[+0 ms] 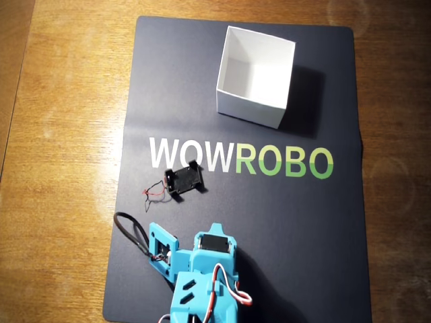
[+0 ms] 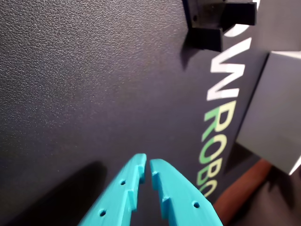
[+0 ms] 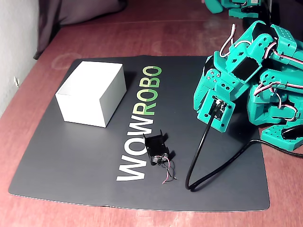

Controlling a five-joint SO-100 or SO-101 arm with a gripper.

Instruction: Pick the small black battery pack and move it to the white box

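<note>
In the wrist view the claw (image 2: pixel 148 165) enters from the bottom edge as two teal fingers (image 2: pixel 171 188) with their tips nearly touching, only a thin slit between them; it is clenched on nothing. It hangs above bare dark mat (image 2: pixel 84 94), with its shadow lying on the mat to the lower left. The claw itself can be made out in the fixed view, at the end of the folded teal arm (image 3: pixel 236 80), which sits at the mat's edge with red and white servo wires looping over it. A black cable (image 3: pixel 203 151) runs from the arm's camera housing and curves across the mat.

The small black battery pack (image 1: pixel 184 180) lies flat on the mat, well apart from the claw, just below the letters "WOW" of the printed WOWROBO lettering (image 1: pixel 241 160). Its thin red and black wires (image 1: pixel 153 194) trail off to the left in the overhead view. In the wrist view only part of the pack shows at the top edge.

The white box (image 1: pixel 248 108) stands open-topped on the far part of the mat beyond the lettering, well apart from the battery pack and holding nothing visible. The mat rests on a wooden table (image 1: pixel 60 168).
</note>
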